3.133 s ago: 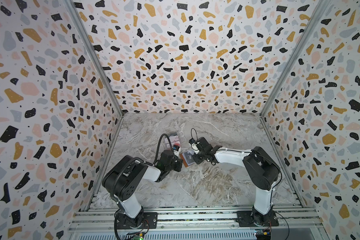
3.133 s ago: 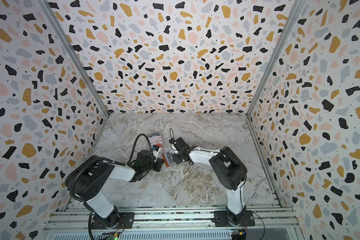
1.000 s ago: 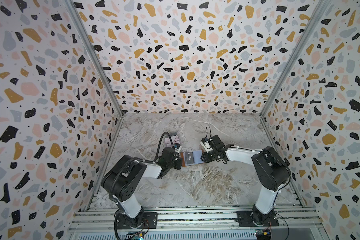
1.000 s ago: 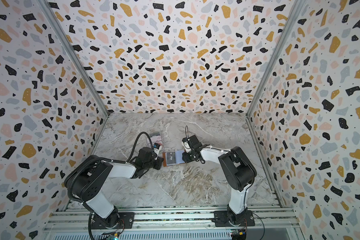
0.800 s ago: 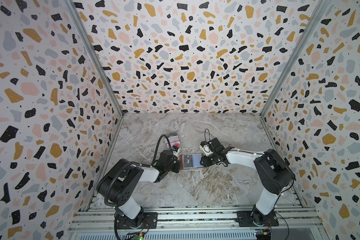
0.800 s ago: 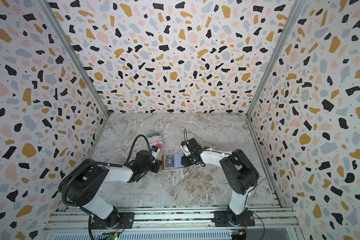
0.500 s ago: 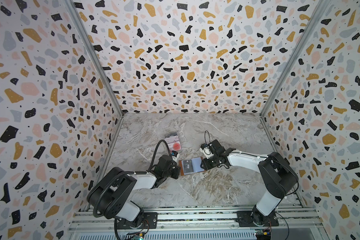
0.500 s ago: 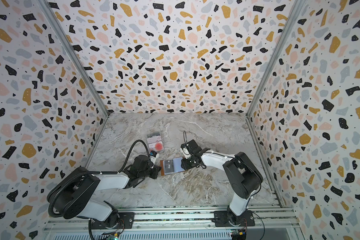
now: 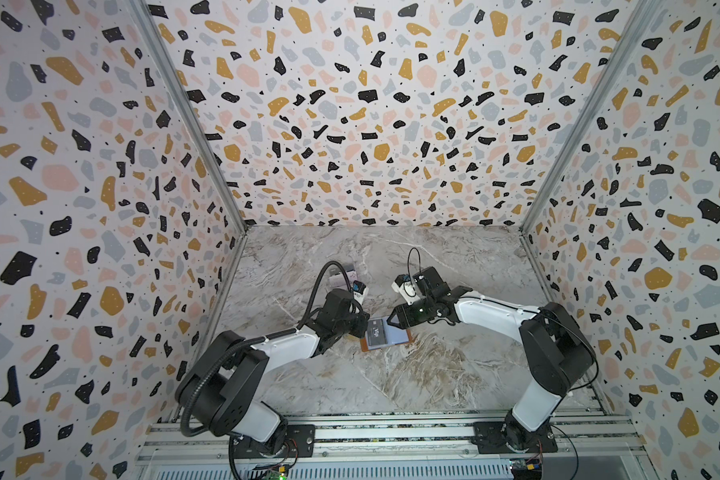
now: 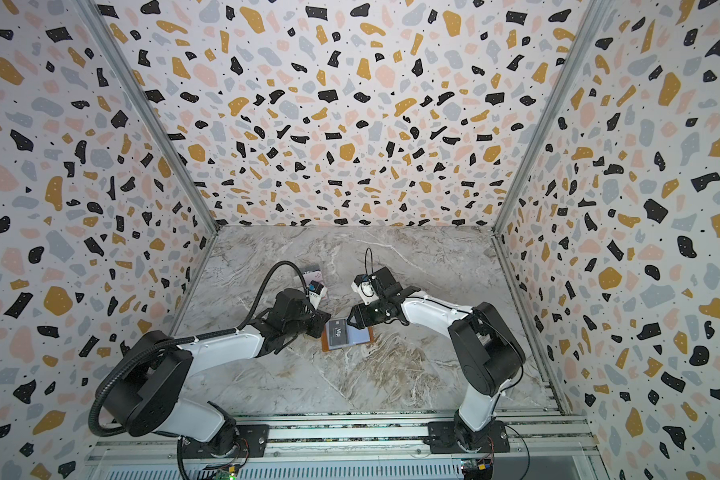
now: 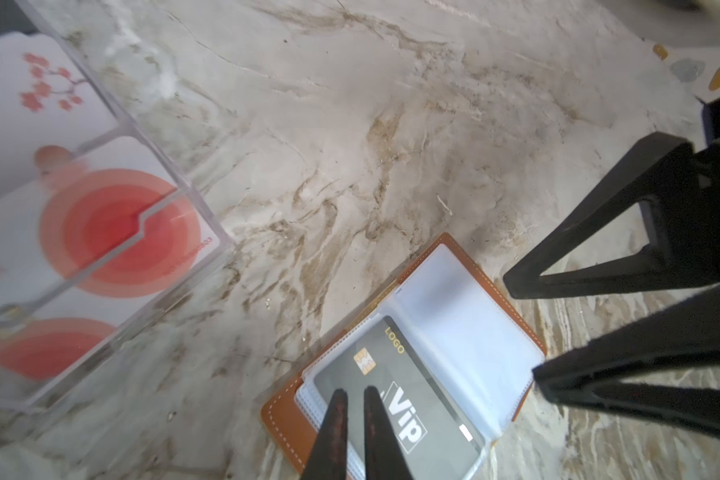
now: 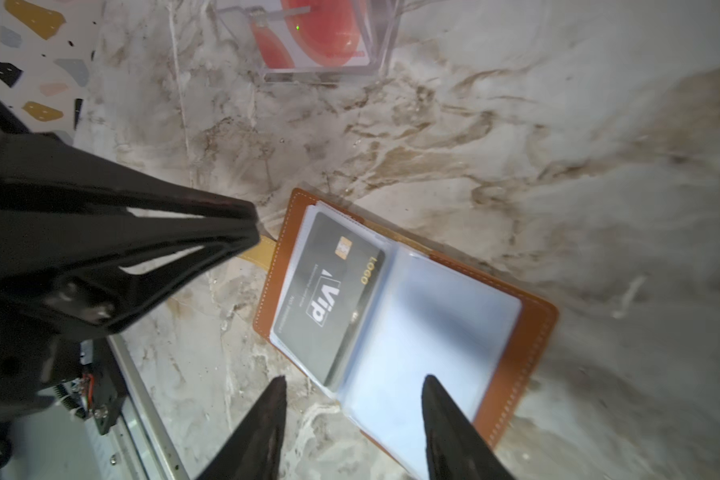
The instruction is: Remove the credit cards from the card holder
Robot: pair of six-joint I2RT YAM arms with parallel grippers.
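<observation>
Left gripper (image 12: 250,233) hovers over the holder's (image 12: 533,332) 9 o'clock strap (image 12: 260,254), but the open right gripper (image 12: 353,380) may pinch only sleeve (image 12: 433,324), missing the card (image 12: 329,291).

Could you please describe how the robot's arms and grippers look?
Both arms: white shells, black joints. The left arm carries a thick ribbed black hose, the right arm a thin wire. The left gripper and right gripper have black triangular open-frame fingers.
</observation>
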